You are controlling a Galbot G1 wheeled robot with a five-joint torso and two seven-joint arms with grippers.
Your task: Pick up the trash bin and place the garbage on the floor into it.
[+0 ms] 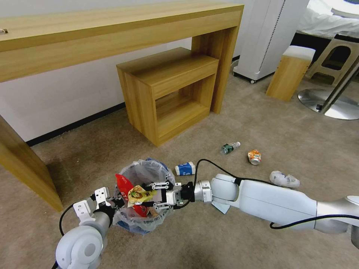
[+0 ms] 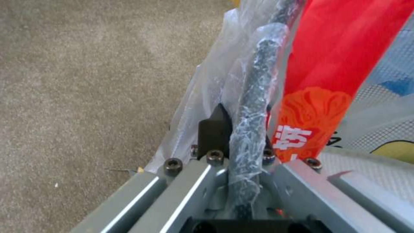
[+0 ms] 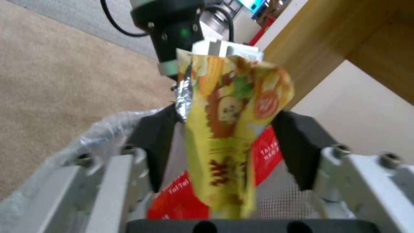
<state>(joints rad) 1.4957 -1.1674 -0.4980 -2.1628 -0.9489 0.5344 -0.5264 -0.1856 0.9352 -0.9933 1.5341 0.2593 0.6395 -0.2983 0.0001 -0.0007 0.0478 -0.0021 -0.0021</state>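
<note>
The trash bin (image 1: 146, 172), small and round with a crinkled translucent liner, is held just above the beige floor (image 1: 261, 127). My left gripper (image 1: 112, 203) is shut on its near rim (image 2: 254, 97), which runs between the fingers. My right gripper (image 1: 147, 195) reaches over the bin's mouth, jaws apart. A yellow wrapper (image 1: 137, 194) (image 3: 228, 129) hangs loosely between its pads (image 3: 153, 145). Red packaging (image 1: 124, 185) (image 2: 341, 64) sticks up inside the bin. More garbage lies on the floor to the right: a blue-white cup (image 1: 184, 169), a small bottle (image 1: 229, 148), an orange can (image 1: 254, 157) and a white wad (image 1: 284, 179).
A long wooden desk (image 1: 112, 30) stands along the wall with a small wooden side table (image 1: 168, 93) under it. A desk leg (image 1: 26, 168) is close on the left. Far right are a white appliance (image 1: 269, 33), a wooden stool (image 1: 290, 73) and a round metal base (image 1: 329, 101).
</note>
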